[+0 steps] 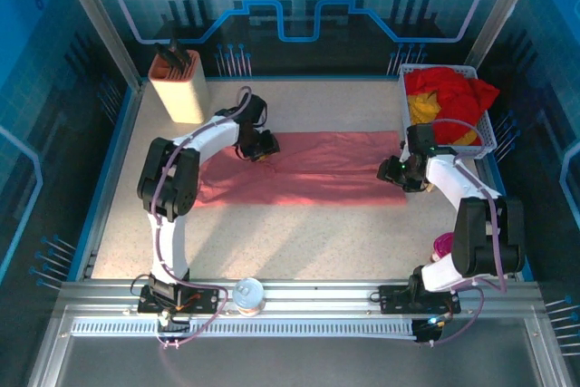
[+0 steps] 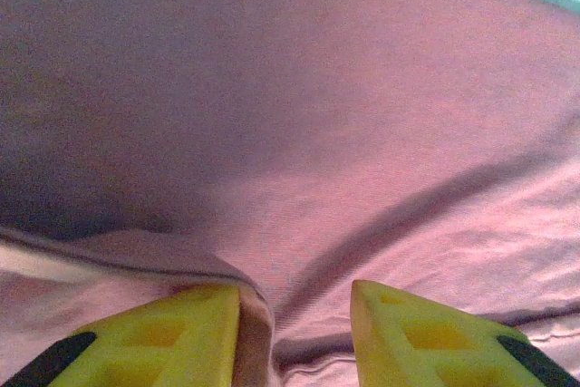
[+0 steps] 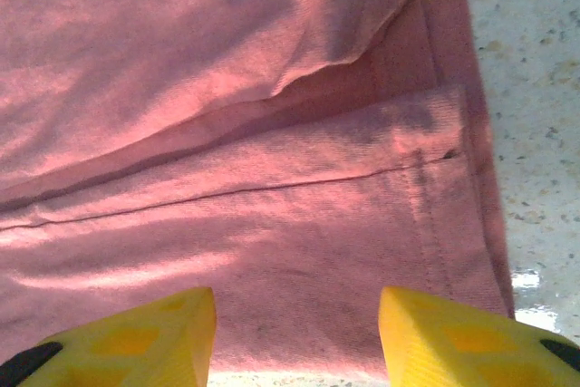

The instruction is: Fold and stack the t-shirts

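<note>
The salmon-pink t-shirt is spread flat across the middle of the table. The left gripper is held partly open over a cloth fold. The right gripper is parted at the hem.

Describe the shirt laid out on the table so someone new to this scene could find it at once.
On the speckled table, look mid-table: the salmon-pink t-shirt lies flat as a wide band running left to right. It alone is spread out; the red shirt and yellow shirt sit crumpled in the white basket at the far right corner.
</note>
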